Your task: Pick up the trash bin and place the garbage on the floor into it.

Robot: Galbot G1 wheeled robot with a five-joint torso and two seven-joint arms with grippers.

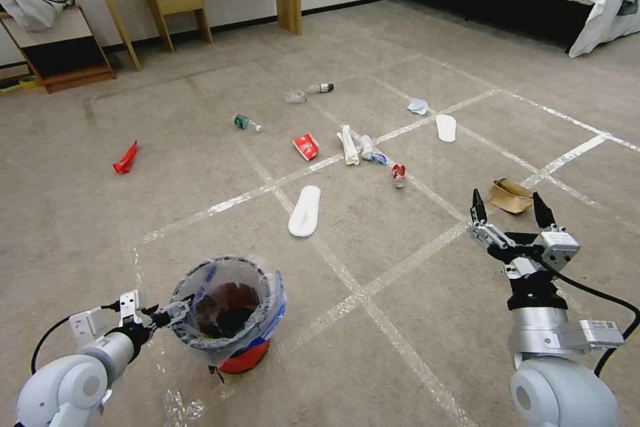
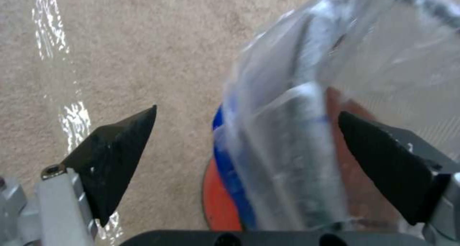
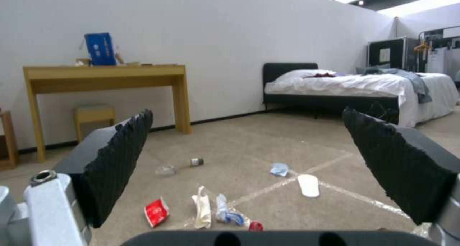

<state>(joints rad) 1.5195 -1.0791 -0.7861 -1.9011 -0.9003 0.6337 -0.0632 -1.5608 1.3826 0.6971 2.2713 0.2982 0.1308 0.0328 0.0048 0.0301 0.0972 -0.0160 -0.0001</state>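
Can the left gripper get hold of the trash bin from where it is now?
Probably yes: the left gripper is open with the rim of the trash bin between its fingers, and nothing blocks it.

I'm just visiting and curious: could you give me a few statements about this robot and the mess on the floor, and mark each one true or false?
1. The left gripper straddles the trash bin rim, fingers open. True.
2. The right gripper holds a bottle. False: it is open and empty.
3. The brown paper scrap lies on the floor beyond the right gripper. True.
4. The red cup is inside the bin. False: it lies on the carpet.
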